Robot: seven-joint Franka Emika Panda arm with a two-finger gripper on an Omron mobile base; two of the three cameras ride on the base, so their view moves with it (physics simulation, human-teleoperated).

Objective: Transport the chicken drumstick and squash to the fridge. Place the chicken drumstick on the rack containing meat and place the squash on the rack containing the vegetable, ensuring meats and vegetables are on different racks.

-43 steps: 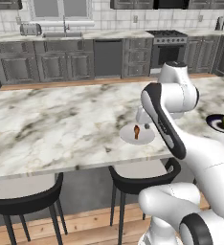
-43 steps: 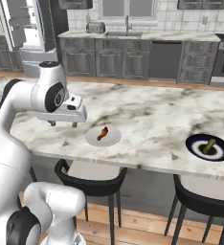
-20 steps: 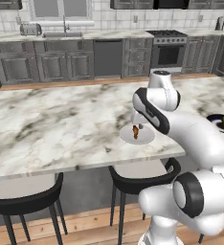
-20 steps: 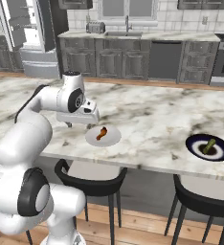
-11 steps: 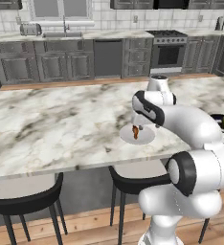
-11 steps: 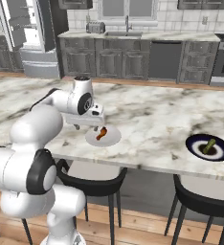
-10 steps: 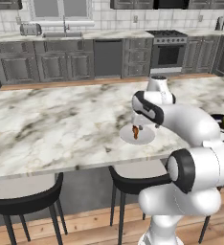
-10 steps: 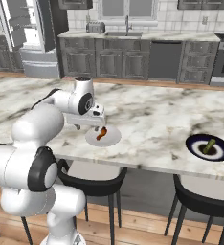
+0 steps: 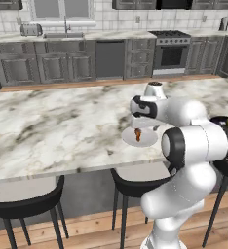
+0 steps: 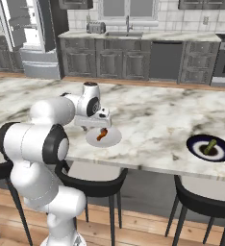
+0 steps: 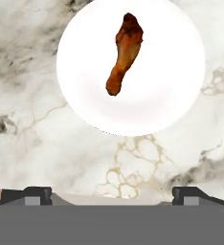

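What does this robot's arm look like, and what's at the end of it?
A glossy white arm of rounded, tube-like segments with dark bands at the joints. Its tool ends in two small dark finger tips. No cables are visible.

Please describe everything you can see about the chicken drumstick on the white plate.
The chicken drumstick is a small, slim piece of meat, orange-brown with a darker reddish-brown thick end that narrows to a rounded tip. Its surface looks roasted and slightly rough. It lies flat on a round white plate, somewhat off the plate's middle, and touches only the plate. The plate rests on the marble counter near its front edge. The open claw hangs above the counter beside the plate and does not touch the drumstick.
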